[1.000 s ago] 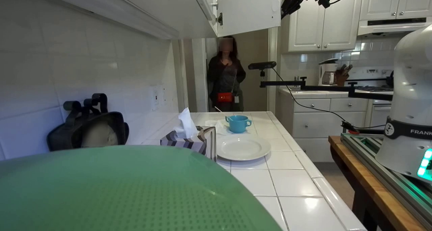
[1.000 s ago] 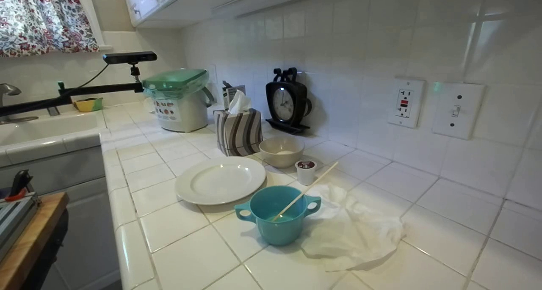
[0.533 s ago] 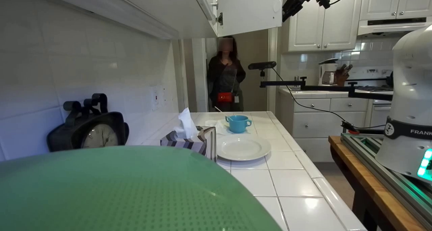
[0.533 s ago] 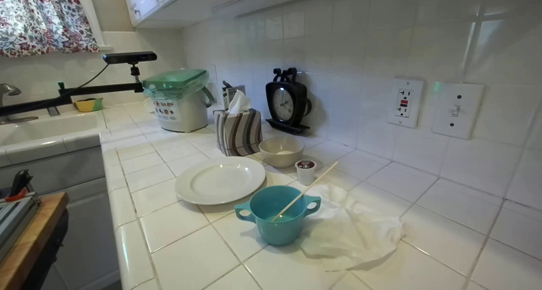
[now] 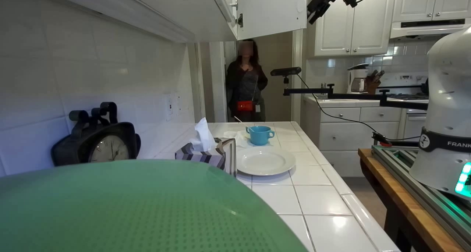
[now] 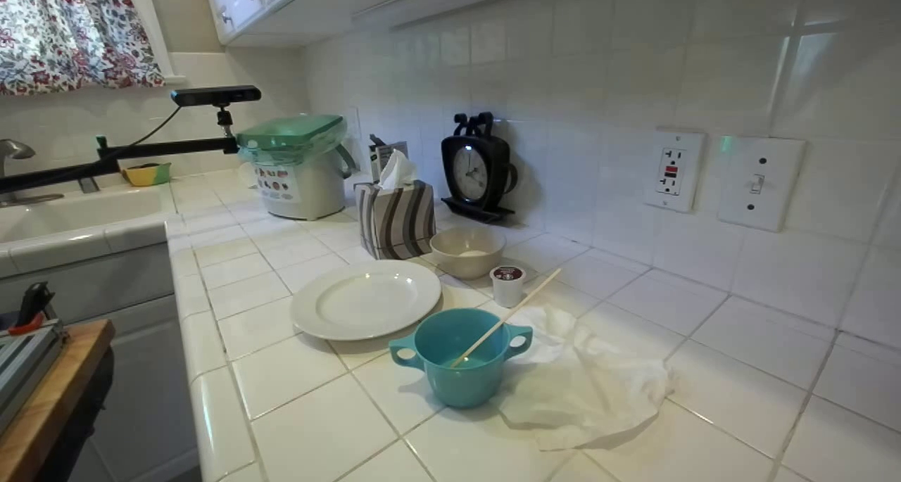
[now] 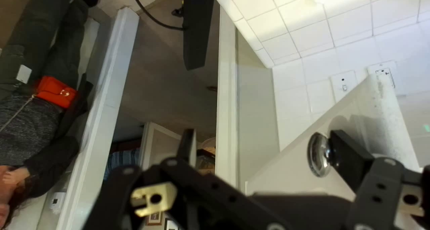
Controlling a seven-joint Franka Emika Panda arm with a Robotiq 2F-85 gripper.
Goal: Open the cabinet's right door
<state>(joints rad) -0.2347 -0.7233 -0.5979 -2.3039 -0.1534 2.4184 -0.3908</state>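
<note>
The white wall-hung cabinet [image 5: 173, 13] shows from below in both exterior views. Its right door [image 5: 272, 11], a plain white panel, stands swung out from the cabinet, with a hinge at its inner edge. At the door's outer edge is my gripper [image 5: 311, 17], black and angled downward. In the wrist view the gripper [image 7: 268, 147] has its jaws wide apart. A round shiny knob [image 7: 317, 154] on the door face [image 7: 289, 176] lies between them, close against the right-hand finger [image 7: 352, 156] and far from the left-hand one. Nothing is gripped.
Below, the tiled counter carries a plate [image 6: 366, 300], a blue cup [image 6: 461, 383], a bowl [image 6: 468, 252], a tissue box [image 6: 396, 222] and a clock [image 6: 473, 172]. A camera on a black arm [image 5: 349, 96] reaches toward the counter. A person [image 5: 245, 82] stands in the doorway.
The gripper's fingers have spread apart and let go of the knob. The door swung out very slightly, then settled back, staying open. My arm has barely shifted.
</note>
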